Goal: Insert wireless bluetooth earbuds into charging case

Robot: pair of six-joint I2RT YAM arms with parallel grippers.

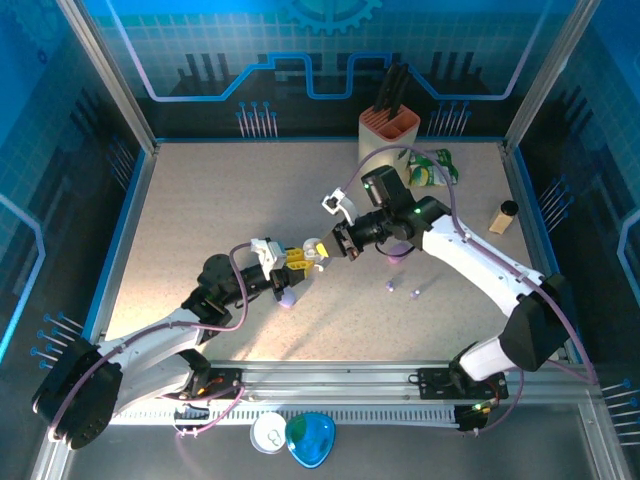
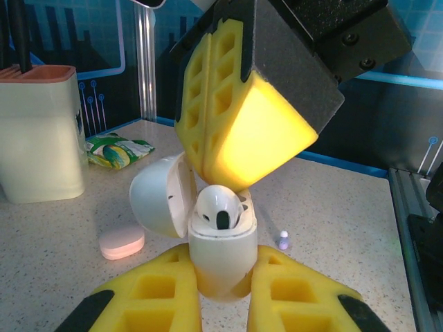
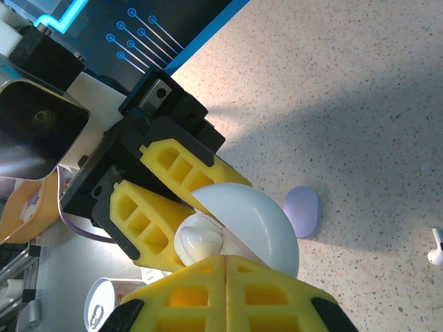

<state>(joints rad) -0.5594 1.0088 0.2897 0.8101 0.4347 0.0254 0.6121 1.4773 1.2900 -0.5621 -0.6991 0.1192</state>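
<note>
Left jaws: clamped on the body of the white charging case (image 2: 221,259), with its lid (image 2: 158,197) open. Right jaws: pressed together, tips bearing on one white earbud (image 2: 219,207) sitting in the case, apparently not quite fully seated. Second socket: hidden. Outstanding: loose earbuds (image 1: 390,287) lying on the tabletop (image 1: 200,220), well apart from the case.

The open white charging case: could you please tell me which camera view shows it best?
Left wrist view: the charging case stands upright in the left gripper, lid open, a white earbud seated in its top, seen close up. Right wrist view shows mainly its lid from above; top external, a small white speck.
</note>
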